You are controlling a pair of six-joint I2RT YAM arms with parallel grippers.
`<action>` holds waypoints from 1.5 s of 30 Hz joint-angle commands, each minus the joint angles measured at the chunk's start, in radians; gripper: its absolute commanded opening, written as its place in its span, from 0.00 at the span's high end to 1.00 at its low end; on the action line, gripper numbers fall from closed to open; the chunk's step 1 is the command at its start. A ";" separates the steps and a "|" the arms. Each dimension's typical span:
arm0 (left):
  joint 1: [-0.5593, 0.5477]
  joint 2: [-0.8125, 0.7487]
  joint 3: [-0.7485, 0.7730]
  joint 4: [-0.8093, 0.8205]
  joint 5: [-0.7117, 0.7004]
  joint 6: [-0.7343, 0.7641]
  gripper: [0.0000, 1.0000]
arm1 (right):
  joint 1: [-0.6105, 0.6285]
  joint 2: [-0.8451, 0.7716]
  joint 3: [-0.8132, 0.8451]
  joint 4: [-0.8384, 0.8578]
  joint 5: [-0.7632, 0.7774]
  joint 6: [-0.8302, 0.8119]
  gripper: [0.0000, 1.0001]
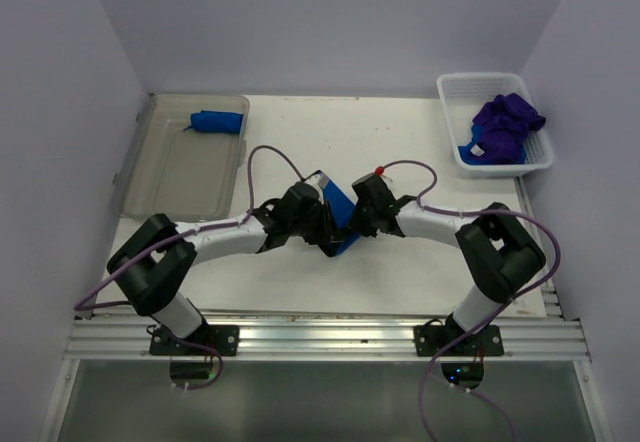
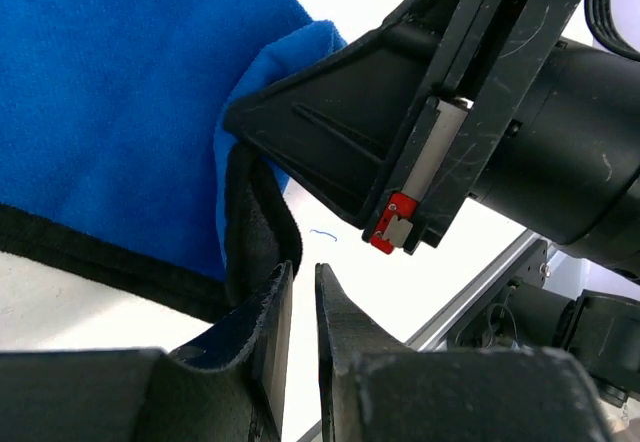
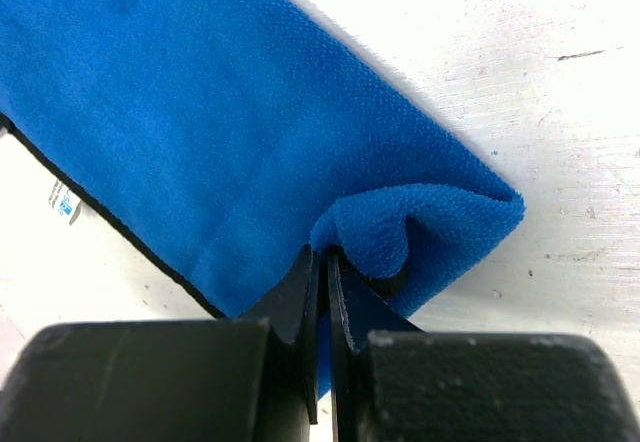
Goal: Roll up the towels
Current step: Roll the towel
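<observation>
A royal blue towel (image 1: 339,202) with dark edging lies on the white table between my two grippers. My right gripper (image 1: 354,224) is shut on a bunched fold at the towel's corner, and blue cloth shows between its jaws in the right wrist view (image 3: 322,254). My left gripper (image 1: 326,230) faces it. Its jaws stand only a narrow slit apart, with bare table showing through in the left wrist view (image 2: 303,266). The towel's curled dark edge (image 2: 255,217) lies against the tip of the left finger. The rest of the towel lies flat (image 2: 120,92) (image 3: 200,112).
A clear plastic tray (image 1: 170,177) at the back left holds one rolled blue towel (image 1: 217,122). A white basket (image 1: 500,169) at the back right holds several purple towels (image 1: 505,122) and a blue one (image 1: 470,152). Walls stand close on both sides.
</observation>
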 commanded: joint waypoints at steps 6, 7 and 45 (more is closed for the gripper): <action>-0.002 0.038 0.031 0.019 -0.056 -0.003 0.83 | 0.002 -0.029 0.037 -0.044 -0.001 -0.039 1.00; -0.002 0.031 0.030 0.022 -0.053 -0.001 0.83 | 0.002 -0.032 0.041 -0.048 0.001 -0.047 1.00; 0.052 0.159 0.008 0.112 -0.001 0.088 0.86 | 0.002 -0.149 0.139 -0.188 0.035 -0.366 0.63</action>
